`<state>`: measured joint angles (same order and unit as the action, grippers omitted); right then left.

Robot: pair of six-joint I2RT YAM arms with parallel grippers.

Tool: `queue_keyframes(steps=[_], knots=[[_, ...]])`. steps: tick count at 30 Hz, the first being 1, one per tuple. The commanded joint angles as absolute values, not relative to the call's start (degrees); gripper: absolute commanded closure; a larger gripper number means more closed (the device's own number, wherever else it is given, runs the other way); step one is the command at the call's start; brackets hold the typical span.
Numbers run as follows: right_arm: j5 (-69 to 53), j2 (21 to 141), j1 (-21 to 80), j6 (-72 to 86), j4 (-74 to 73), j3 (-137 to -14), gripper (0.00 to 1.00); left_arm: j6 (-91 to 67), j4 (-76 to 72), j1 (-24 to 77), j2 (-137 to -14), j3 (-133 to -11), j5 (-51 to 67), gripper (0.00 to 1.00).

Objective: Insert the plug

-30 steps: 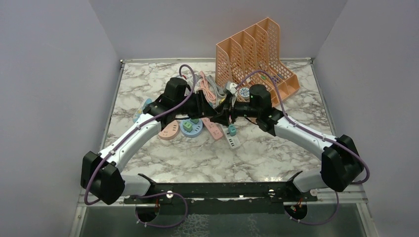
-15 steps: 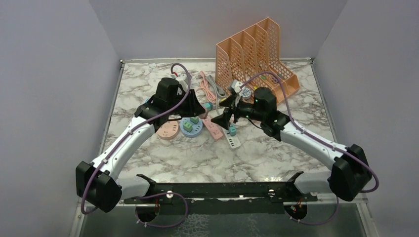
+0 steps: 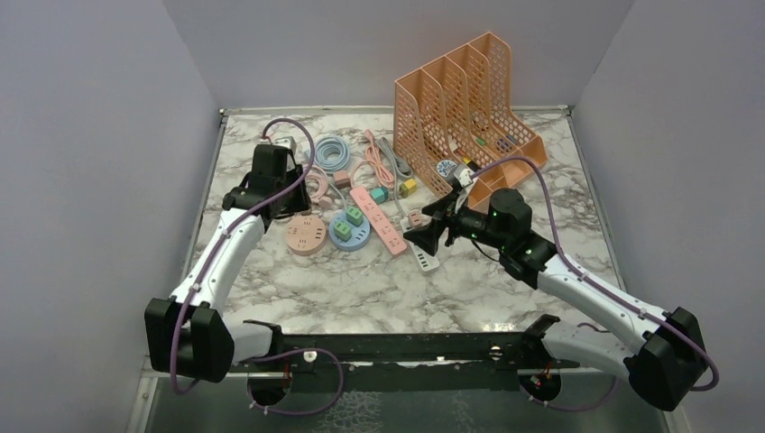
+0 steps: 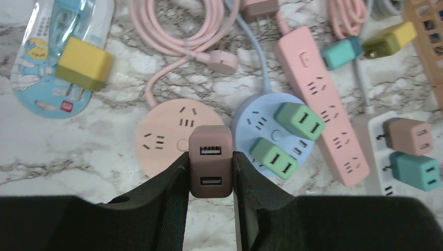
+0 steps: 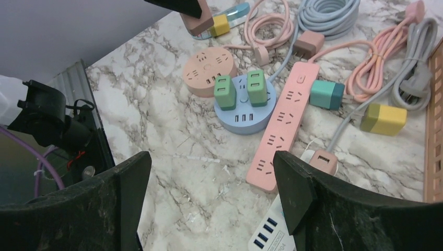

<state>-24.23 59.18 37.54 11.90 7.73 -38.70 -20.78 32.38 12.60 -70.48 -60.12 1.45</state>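
Observation:
My left gripper [image 4: 210, 158] is shut on a brown two-port USB plug [image 4: 210, 178], its ports facing the camera. It hangs above the marble, over the near edge of a round pink socket [image 4: 162, 137], whose slots are unoccupied. The right wrist view shows that same plug [image 5: 197, 20] at the top, in the left fingers. A round blue socket [image 4: 261, 117] beside it carries two green plugs [image 4: 299, 120]. My right gripper [image 5: 211, 180] is open and holds nothing, above the near end of the long pink strip [image 5: 284, 123]. From above, the left gripper [image 3: 289, 203] is behind the pink socket [image 3: 306, 236].
An orange file rack [image 3: 469, 95] stands at the back right. A white strip [image 4: 381, 157] holds a brown and a teal plug. Coiled pink, blue and grey cables [image 3: 332, 152], loose teal and yellow plugs [image 5: 383, 118] and a yellow plug on a blue packet [image 4: 83, 65] lie around.
The right gripper has opened and drawn back to the right and nearer. The left arm has swung left with the brown plug, from the middle to above the round pink socket.

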Motion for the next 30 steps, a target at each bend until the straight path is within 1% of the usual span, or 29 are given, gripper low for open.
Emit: queue_keyframes(steps=[1,5,10,12,17,23,30], knots=[[-25.2,57.7,37.7,15.4,8.7,-37.7,0.14,-16.8,32.6,9.4,-72.5,-58.6,-1.0,0.85],[-26.3,58.1,37.7,15.8,8.0,-38.1,0.14,-21.4,31.5,8.5,-73.8,-58.1,-2.3,0.86],[-26.0,58.7,37.8,16.6,6.7,-38.5,0.15,-34.1,30.3,8.6,-73.8,-55.6,-8.2,0.85],[-25.8,58.6,37.7,17.3,6.7,-38.2,0.16,-39.0,30.2,8.8,-73.9,-54.8,-10.4,0.84],[-25.0,58.6,37.7,18.2,6.9,-37.1,0.16,-48.2,30.0,10.8,-75.3,-54.3,-14.2,0.84],[-23.7,59.3,37.8,18.1,6.8,-36.9,0.16,-53.3,30.0,12.4,-78.7,-55.5,-18.0,0.84],[-22.0,60.3,37.7,18.8,8.1,-36.0,0.16,-55.8,30.0,12.7,-82.0,-57.4,-21.7,0.86]])
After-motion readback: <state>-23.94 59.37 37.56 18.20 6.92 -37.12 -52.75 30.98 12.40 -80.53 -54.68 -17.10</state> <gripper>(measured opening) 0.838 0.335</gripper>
